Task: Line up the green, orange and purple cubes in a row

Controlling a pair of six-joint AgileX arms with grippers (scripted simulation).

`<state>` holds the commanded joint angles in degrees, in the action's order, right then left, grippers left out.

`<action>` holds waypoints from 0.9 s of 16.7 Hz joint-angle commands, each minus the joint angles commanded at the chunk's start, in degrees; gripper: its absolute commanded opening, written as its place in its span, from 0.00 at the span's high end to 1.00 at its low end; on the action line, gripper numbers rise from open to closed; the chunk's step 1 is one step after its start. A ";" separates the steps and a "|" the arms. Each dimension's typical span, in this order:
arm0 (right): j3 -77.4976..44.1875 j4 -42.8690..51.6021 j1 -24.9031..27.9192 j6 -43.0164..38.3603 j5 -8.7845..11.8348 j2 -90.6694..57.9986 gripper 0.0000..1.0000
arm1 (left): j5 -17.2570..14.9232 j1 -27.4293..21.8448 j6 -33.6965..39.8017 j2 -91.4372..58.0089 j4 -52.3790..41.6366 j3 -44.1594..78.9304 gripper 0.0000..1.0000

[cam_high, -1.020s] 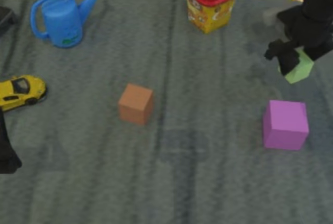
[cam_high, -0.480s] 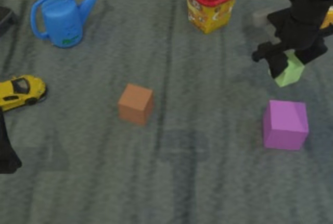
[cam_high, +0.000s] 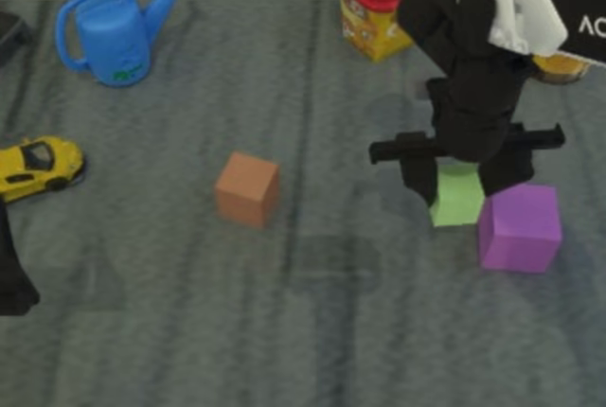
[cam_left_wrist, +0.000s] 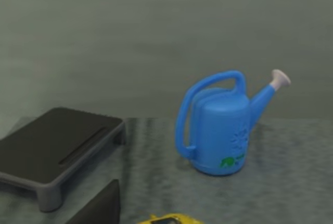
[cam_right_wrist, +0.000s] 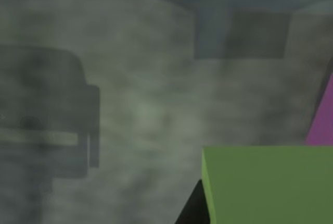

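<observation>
The green cube (cam_high: pixel 458 197) sits between the two dark fingers of the right gripper (cam_high: pixel 456 180), which are closed against its sides; whether the cube rests on the table (cam_high: pixel 331 331) or hangs just above it cannot be told. In the right wrist view the green cube (cam_right_wrist: pixel 268 182) fills the near corner, with one dark finger (cam_right_wrist: pixel 191 208) against its side and a sliver of purple beside it. The purple cube (cam_high: pixel 519 227) stands immediately to the right of the gripper and slightly nearer the table's front edge, its corner touching or all but touching the green one. The orange cube (cam_high: pixel 247 188) lies well to the left of the gripper, alone on the grey cloth. Behind the gripper stands a yellow tub with a red lid (cam_high: pixel 381 0), partly hidden by the right arm. Far to the gripper's left are a blue watering can (cam_high: pixel 114 33) and a yellow toy car (cam_high: pixel 38 166). The left arm (cam_high: pixel 11 279) is parked at the table's left edge; its gripper can be seen only in part.
</observation>
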<state>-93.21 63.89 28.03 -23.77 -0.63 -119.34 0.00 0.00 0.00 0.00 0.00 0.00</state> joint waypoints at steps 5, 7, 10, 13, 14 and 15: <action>8.07 -2.66 6.39 -11.20 -0.41 6.60 1.00 | 0.00 0.00 0.00 0.00 0.00 0.00 0.00; 8.43 -2.82 6.67 -11.63 -0.43 6.95 1.00 | 0.00 0.00 0.00 0.00 0.00 0.00 0.00; 8.30 -2.70 6.42 -11.66 -0.33 6.72 1.00 | 0.00 0.00 0.00 0.00 0.00 0.00 0.00; 9.87 -5.04 6.44 -11.70 -0.37 6.00 1.00 | 0.00 0.00 0.00 0.00 0.00 0.00 0.00; 10.97 -6.84 6.43 -11.79 -0.39 5.40 1.00 | 0.00 0.00 0.00 0.00 0.00 0.00 0.00; 12.22 -8.96 6.45 -11.88 -0.40 4.65 1.00 | 0.00 0.00 0.00 0.00 0.00 0.00 0.00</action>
<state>-80.99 54.93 34.48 -35.65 -1.02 -114.69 0.00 0.00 0.00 0.00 0.00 0.00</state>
